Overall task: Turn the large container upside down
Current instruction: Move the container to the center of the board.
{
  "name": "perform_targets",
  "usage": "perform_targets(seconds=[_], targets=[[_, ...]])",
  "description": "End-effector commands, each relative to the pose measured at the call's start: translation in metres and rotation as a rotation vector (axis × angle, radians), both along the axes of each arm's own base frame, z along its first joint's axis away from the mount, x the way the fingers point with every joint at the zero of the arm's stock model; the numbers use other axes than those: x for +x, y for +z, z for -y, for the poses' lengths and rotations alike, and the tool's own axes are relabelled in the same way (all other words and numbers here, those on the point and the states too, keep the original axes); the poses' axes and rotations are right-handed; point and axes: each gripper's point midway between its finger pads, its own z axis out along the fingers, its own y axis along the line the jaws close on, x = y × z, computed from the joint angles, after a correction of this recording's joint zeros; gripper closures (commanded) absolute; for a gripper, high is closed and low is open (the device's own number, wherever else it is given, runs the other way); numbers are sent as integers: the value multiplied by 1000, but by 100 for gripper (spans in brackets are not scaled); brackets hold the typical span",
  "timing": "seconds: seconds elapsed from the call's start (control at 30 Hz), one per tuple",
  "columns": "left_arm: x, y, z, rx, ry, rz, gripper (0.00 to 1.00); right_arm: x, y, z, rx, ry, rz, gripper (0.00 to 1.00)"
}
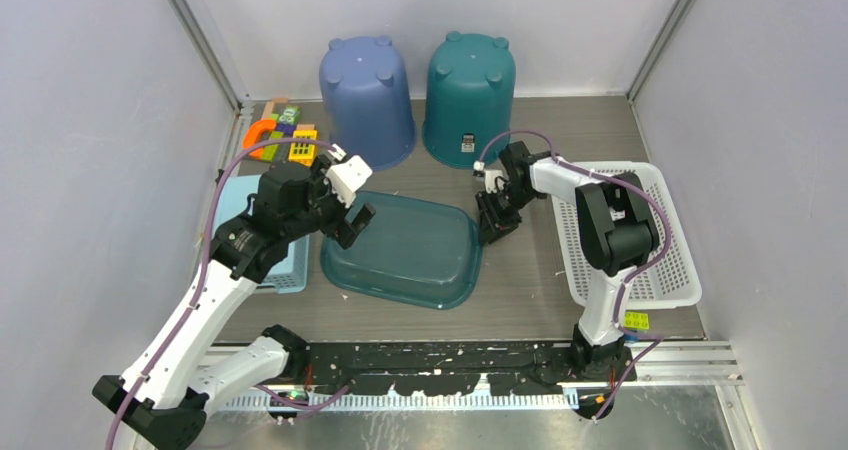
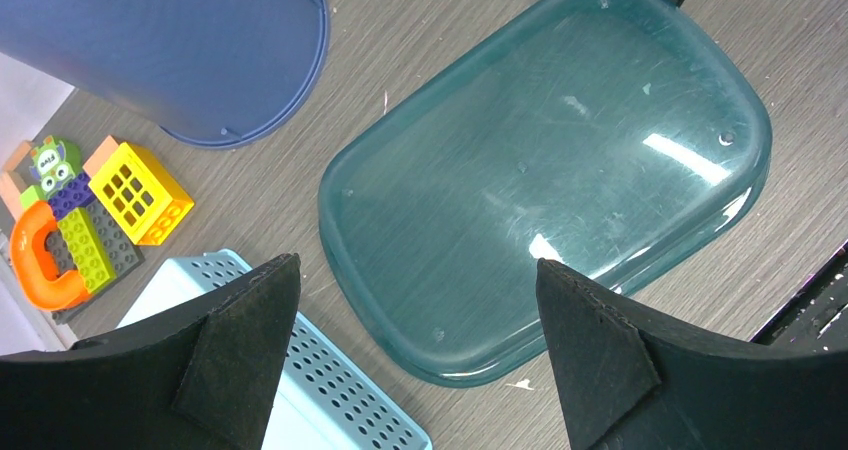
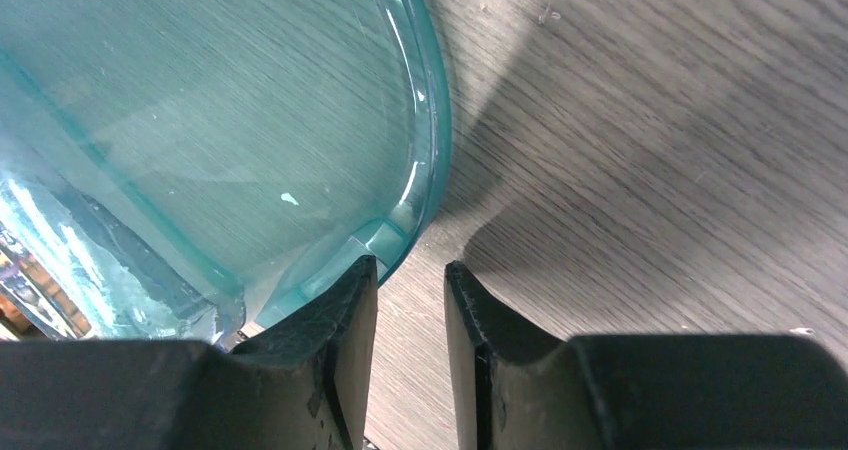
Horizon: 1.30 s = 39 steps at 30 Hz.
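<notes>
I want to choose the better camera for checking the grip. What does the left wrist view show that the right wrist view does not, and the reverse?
Only the left wrist view: the whole green tub, the blue bucket, the toy blocks, the light blue basket, and the left gripper with its fingers wide apart.
Only the right wrist view: the right gripper up close, its fingers a narrow gap apart, right beside the tub's curved edge; nothing shows between them.
Both: the tub, the wooden table and the right gripper's fingertips.
</notes>
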Motion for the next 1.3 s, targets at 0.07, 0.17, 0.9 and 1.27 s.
perform_targets(seconds=[0.07, 0.17, 0.9, 1.27], targets=[[5, 6, 3, -20, -11, 36, 11, 13, -1, 0, -23, -22, 30, 66], [5, 6, 2, -20, -10, 37, 11, 20, 0, 3, -47, -28, 49, 67], [1, 4, -2, -14, -1, 39, 11, 67, 41, 16, -92, 1, 204, 63], [0, 5, -2, -17, -4, 45, 11, 23, 147, 42, -115, 84, 396, 50]])
